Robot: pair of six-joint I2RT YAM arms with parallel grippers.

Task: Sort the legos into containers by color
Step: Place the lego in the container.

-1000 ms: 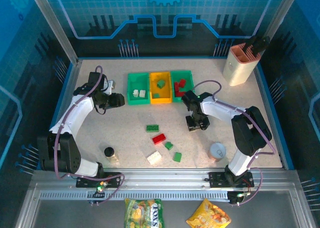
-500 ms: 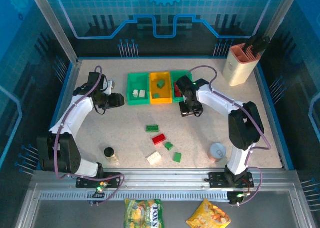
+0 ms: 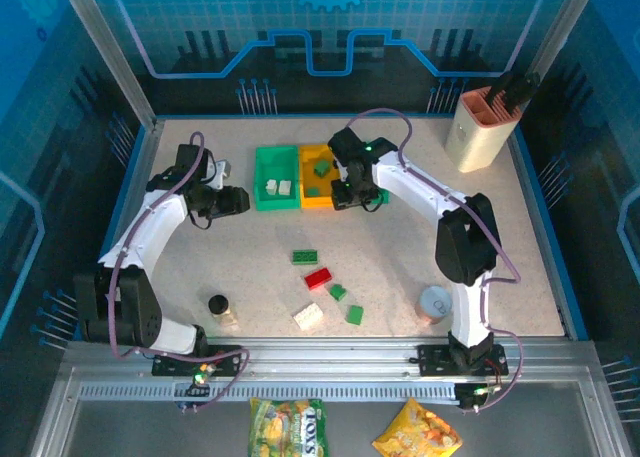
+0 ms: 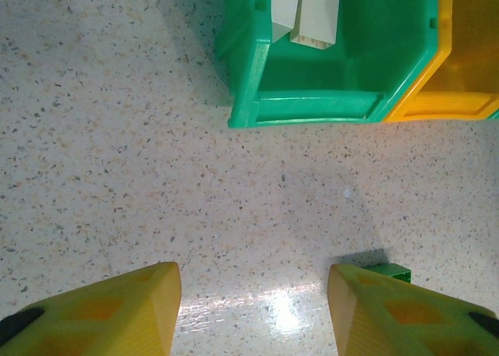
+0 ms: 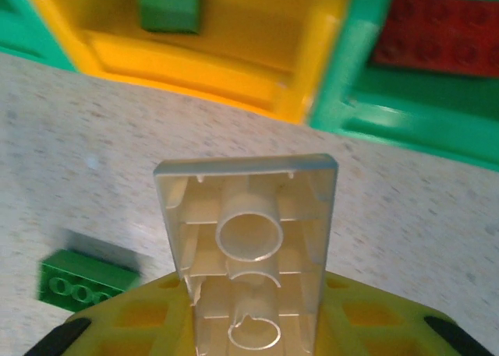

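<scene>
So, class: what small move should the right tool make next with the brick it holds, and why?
Probably carry it left to the far-left green plastic bin before opening. The right tool is shut on a cream-white plastic brick near the orange-yellow plastic bin, which holds green bricks, while two cream-white bricks already lie in that green bin.

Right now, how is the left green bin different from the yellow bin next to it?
The left green bin is green and holds two cream-white bricks. The yellow bin is orange-yellow and holds green bricks. Both are open rectangular bins standing side by side.
</scene>
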